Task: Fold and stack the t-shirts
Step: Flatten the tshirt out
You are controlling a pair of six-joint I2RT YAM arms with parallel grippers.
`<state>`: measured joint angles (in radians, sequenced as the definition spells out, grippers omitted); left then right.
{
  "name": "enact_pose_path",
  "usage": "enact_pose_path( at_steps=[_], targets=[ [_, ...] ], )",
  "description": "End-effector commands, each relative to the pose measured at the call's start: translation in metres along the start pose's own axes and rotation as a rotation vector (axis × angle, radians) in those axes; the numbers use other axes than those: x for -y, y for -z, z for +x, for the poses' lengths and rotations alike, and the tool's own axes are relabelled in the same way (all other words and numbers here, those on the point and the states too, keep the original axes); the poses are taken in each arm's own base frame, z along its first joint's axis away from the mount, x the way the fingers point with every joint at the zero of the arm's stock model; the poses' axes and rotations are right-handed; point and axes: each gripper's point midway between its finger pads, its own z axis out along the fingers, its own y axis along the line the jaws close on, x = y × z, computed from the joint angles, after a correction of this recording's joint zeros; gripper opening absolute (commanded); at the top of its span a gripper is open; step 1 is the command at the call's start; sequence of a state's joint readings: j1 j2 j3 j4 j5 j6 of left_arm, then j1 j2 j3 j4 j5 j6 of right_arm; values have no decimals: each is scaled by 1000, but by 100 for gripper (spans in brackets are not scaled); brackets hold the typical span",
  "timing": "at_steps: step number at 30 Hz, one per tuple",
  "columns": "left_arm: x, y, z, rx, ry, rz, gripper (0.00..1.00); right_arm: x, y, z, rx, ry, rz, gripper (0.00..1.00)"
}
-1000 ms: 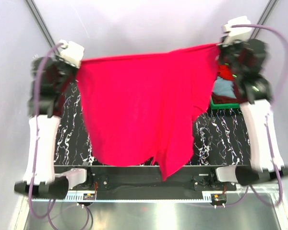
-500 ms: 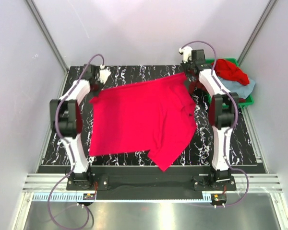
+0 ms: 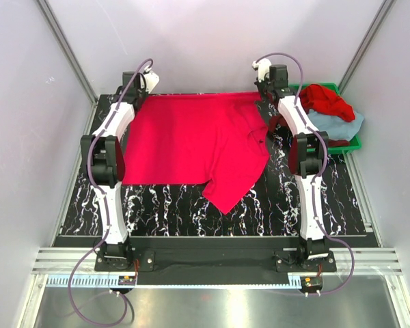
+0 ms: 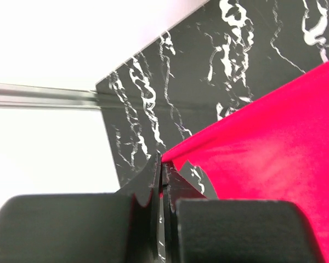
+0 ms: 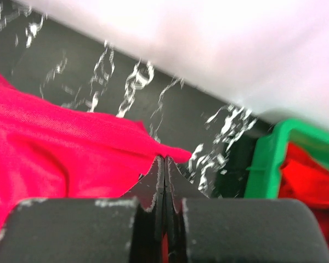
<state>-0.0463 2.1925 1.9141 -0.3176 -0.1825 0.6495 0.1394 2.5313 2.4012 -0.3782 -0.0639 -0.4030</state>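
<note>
Lowering nearly finished: a second ago the crimson-pink short-sleeved cloth t-shirt hung stretched in the air between raised arms; now most of it lies spread on the black white-veined table.
Meaning for the task: the spreading step looks nearly done, so folding can likely begin once the right side is smoothed.
Grip, left: the left gripper is clenched on the shirt's far-left corner, held above the table's far edge.
Grip, right: the right gripper is pinched tight on the far-right corner, near the green plastic bin.
Shirt position: on the far half of the table, its far hem drawn straight between both grippers.
Shirt look: the left part is flat and smooth; the right part is creased and doubled over, with a pointed flap reaching toward the near edge.
Waiting shirts: a brighter red shirt and a light blue-grey shirt are heaped in the bin.
</note>
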Motion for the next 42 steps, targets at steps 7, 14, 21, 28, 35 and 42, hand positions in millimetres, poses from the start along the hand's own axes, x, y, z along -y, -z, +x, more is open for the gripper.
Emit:
enact_pose_path(
  at_steps=[7,14,21,28,35,42],
  targets=[
    [-21,18,-4,-17,-51,-145,0,15,45,-22,9,-93,22,0],
    [2,36,26,-71,-59,-67,0,9,70,-34,21,-109,-6,0],
    [-17,51,32,-68,-38,-100,0,-8,98,-43,-4,-133,-82,0],
    [-3,53,44,-90,-75,-12,0,-32,108,-4,-101,-145,-136,0],
    [17,53,58,-131,-73,85,0,-46,115,13,-149,-154,-168,0],
    [26,56,66,-149,-89,135,0,-53,125,22,-179,-158,-188,0]
  ],
)
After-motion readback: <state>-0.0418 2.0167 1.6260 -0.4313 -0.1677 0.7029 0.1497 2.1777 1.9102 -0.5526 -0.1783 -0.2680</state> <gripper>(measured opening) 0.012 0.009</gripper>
